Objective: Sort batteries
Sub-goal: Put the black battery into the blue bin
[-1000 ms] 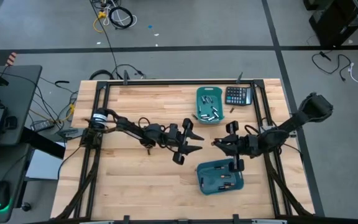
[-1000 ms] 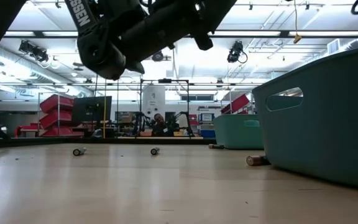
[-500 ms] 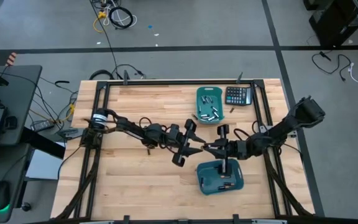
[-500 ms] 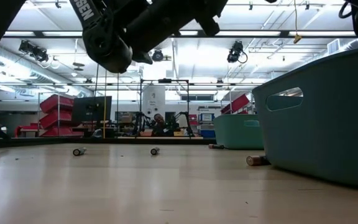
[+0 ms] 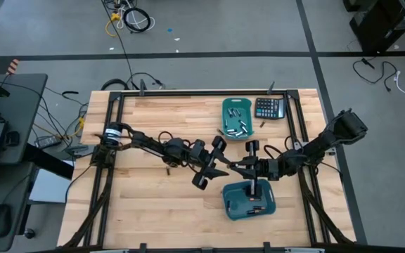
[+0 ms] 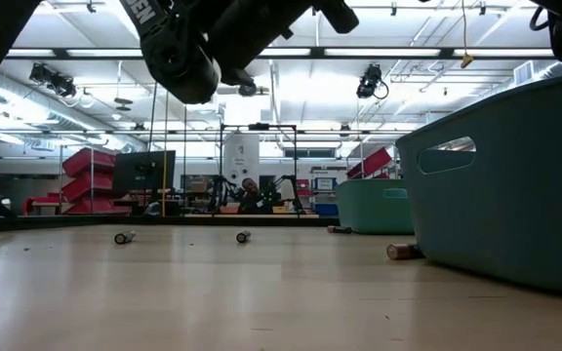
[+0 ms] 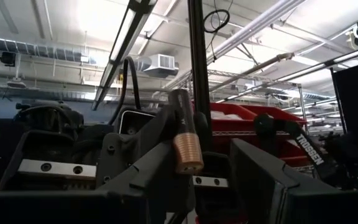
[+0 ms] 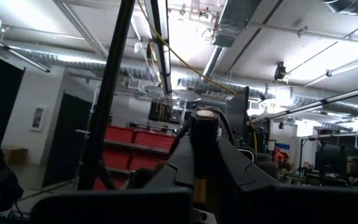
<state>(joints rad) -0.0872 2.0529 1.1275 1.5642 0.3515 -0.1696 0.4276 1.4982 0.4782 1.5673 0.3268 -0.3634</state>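
1. We see both arms stretched high above the middle of the wooden surface [image 5: 153,204], their tips meeting nose to nose above the near teal bin [image 5: 249,199].
2. The left tool [image 5: 216,167] has its fingers partly open; the right tool [image 5: 236,167] is clamped on a battery [image 7: 185,134].
3. That battery stands upright in the left wrist view, copper end low.
4. Since a second ago, the right arm has reached inward toward the left; loose batteries [image 6: 243,236] lie unmoved.
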